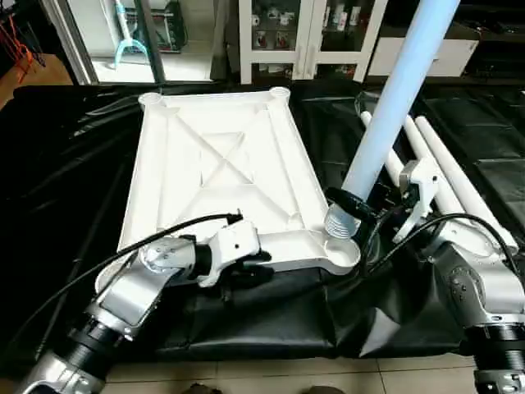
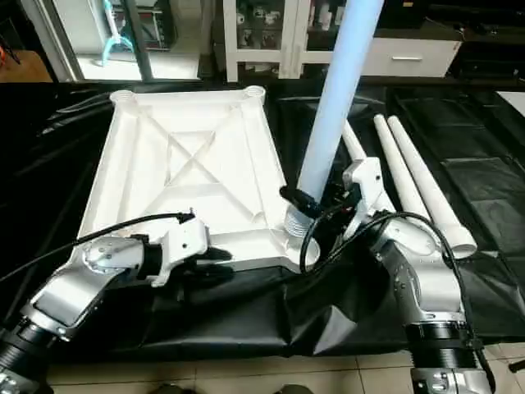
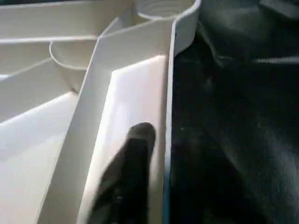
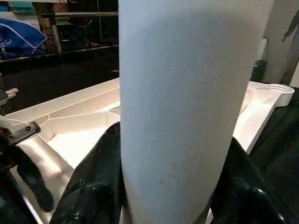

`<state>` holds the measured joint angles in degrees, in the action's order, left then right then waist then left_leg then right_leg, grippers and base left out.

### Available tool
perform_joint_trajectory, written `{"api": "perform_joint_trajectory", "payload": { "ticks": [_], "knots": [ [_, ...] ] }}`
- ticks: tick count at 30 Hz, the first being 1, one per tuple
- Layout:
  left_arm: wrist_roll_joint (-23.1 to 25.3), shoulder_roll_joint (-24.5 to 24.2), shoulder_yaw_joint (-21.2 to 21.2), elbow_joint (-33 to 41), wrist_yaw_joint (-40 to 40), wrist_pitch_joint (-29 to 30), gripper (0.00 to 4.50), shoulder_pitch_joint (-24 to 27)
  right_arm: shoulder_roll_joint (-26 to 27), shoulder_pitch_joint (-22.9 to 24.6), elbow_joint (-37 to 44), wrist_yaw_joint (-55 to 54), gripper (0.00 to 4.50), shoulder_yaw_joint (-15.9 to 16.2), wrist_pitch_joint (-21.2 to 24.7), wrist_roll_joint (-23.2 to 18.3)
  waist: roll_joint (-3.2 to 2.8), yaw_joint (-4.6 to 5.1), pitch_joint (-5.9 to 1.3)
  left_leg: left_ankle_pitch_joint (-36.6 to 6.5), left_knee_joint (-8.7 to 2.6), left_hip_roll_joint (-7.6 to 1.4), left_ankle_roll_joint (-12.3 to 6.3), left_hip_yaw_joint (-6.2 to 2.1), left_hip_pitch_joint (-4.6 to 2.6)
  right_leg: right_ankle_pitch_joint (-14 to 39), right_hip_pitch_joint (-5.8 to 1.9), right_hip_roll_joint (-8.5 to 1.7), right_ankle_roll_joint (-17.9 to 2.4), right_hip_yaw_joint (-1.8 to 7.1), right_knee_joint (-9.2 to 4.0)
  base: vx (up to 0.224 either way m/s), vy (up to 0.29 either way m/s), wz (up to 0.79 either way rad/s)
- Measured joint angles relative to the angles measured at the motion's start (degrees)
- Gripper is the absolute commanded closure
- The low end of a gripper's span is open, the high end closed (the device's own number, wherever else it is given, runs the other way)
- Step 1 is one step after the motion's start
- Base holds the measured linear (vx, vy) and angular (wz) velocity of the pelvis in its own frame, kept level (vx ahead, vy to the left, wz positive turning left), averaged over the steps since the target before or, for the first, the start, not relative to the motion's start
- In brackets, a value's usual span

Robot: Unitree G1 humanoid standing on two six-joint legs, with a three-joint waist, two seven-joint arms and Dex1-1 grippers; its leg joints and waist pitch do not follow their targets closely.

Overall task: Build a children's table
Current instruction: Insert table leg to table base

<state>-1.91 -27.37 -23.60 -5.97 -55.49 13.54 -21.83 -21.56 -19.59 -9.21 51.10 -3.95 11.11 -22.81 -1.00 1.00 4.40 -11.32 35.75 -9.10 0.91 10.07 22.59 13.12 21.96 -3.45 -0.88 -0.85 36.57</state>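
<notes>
The white tabletop lies upside down on black cloth, its X-ribs facing up. One white leg is held tilted just above the near right corner socket. My right gripper is shut on that leg just above the socket, with a black finger on each side of the tube. At the tabletop's near edge my left gripper straddles the rim. One finger is inside the rim wall, not yet touching it; the other, outside the wall, is lost in the dark.
Three spare white legs lie side by side on the cloth beyond and to the right of my right arm. Empty sockets show at the far corners. White cabinets stand behind the work area. Tiled floor runs along the near edge.
</notes>
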Motion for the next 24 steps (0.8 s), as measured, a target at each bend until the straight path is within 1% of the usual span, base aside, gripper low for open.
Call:
{"api": "perform_joint_trajectory", "payload": {
  "ticks": [2, 5, 8, 13, 19, 22, 24],
  "knots": [
    [0.5, -0.3, -0.1, 0.0, -0.4, -0.3, 3.81, 0.0, 0.0, 0.0, 0.0, 0.0, 2.65, 0.0, 0.0, 0.0, 0.0, -0.03, 0.0, 0.0, -0.02, 0.0, 0.0, 0.0, 0.0, 0.0, 0.0, 0.0, 0.0, 0.0, -0.04, 0.0, 0.0, 0.0],
    [1.1, -0.4, -0.2, -0.1, -0.5, -0.9, 3.92, 0.0, 0.0, 0.0, 0.0, 0.0, 2.65, 0.0, 0.0, 0.0, 0.0, -0.03, 0.0, 0.0, -0.02, 0.0, 0.0, 0.02, 0.0, 0.0, 0.0, 0.0, 0.0, 0.01, -0.06, 0.0, 0.0, 0.0],
    [1.9, -0.7, -0.6, -0.1, -0.5, -1.4, 4.26, -0.2, 0.1, 0.0, 0.0, 0.0, 2.65, 0.0, 0.0, 0.0, 0.0, -0.02, 0.0, 0.0, -0.02, 0.0, 0.0, 0.02, -0.01, 0.0, 0.0, 0.0, 0.0, 0.01, -0.05, 0.0, 0.0, 0.0],
    [2.4, -1.0, -1.0, -0.5, -0.5, -2.6, 4.48, -0.3, 0.3, 0.0, 0.0, 0.0, 2.65, 0.0, -0.1, 0.0, 0.0, 0.0, 0.0, 0.0, -0.02, 0.0, 0.01, 0.02, -0.02, 0.0, -0.01, 0.0, 0.0, 0.01, -0.04, 0.0, 0.0, 0.0],
    [3.1, -1.0, -1.0, -0.6, -0.3, -2.7, 4.48, -0.4, 0.9, -0.3, -0.1, -0.9, 2.65, 0.0, -0.4, 0.0, 0.0, 0.02, 0.0, 0.0, -0.03, 0.0, 0.02, 0.02, -0.04, 0.0, -0.02, 0.0, 0.0, 0.02, -0.03, 0.0, 0.0, 0.0],
    [3.5, -1.0, -1.0, -1.1, 0.9, -2.2, 4.48, -0.7, 2.7, -1.1, -0.8, -4.0, 2.65, 0.0, -0.4, 0.2, 0.0, 0.22, -0.01, 0.0, -0.06, 0.0, 0.04, 0.03, -0.12, -0.1, -0.03, 0.0, -0.1, 0.02, -0.03, 0.0, 0.0, 0.0],
    [3.9, -1.3, -0.9, -1.0, 2.2, -0.8, 4.48, -0.7, 3.5, -1.5, -1.9, -6.4, 2.65, 0.0, -0.2, 0.9, 0.02, 0.45, 0.0, 0.0, -0.08, -0.01, 0.06, 0.06, -0.22, -0.1, -0.03, 0.0, -0.2, 0.03, -0.04, 0.0, 0.0, 0.0]
  ]
}}
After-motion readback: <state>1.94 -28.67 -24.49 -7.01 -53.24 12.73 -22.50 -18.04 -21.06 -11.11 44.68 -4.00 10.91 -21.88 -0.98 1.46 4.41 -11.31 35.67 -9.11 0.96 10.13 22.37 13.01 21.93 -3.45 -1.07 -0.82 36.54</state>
